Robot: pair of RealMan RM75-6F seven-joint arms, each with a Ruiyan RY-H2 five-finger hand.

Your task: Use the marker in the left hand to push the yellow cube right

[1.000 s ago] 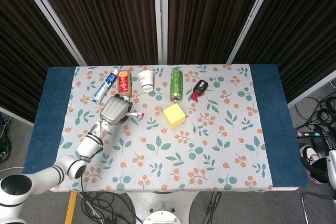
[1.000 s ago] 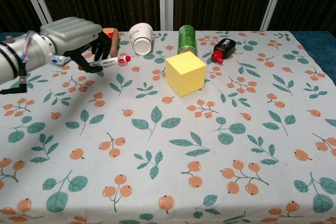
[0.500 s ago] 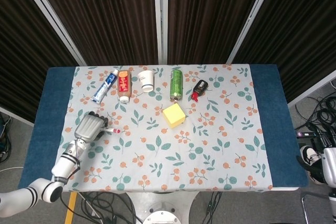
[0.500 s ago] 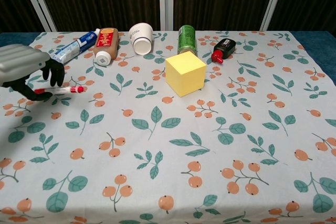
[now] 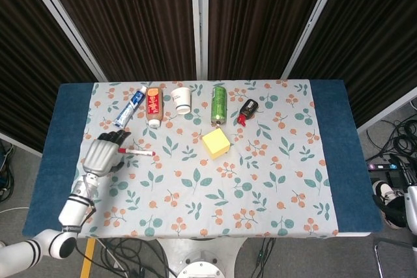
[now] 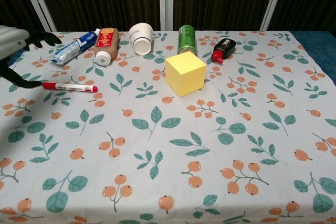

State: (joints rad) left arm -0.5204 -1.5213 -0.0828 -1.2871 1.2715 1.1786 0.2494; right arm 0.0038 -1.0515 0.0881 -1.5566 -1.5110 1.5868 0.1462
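**Losing grip on the marker, well short of the cube**

Lying flat on the flowered cloth, the marker [image 6: 70, 86] is now resting just beyond my left hand [image 5: 101, 155], its red tip pointing toward the yellow cube [image 6: 185, 73]. My fingers [image 6: 42, 38] are spreading wide apart, and as far as the chest view shows they are gripping nothing. One fingertip is sitting at, or just touching, the marker's rear end. The cube is standing well apart from my hand, off past the marker's tip, with bare cloth between them.

A second ago I was holding the marker lifted off the cloth and fairly near the cube. Half a second ago my hand was already pulling back toward the table's left edge, the marker pinched in it. Now the marker is showing its whole length on the table, and the cube is sitting exactly where it was. I am judging the push as not yet begun: the marker is needing to be picked up again first.
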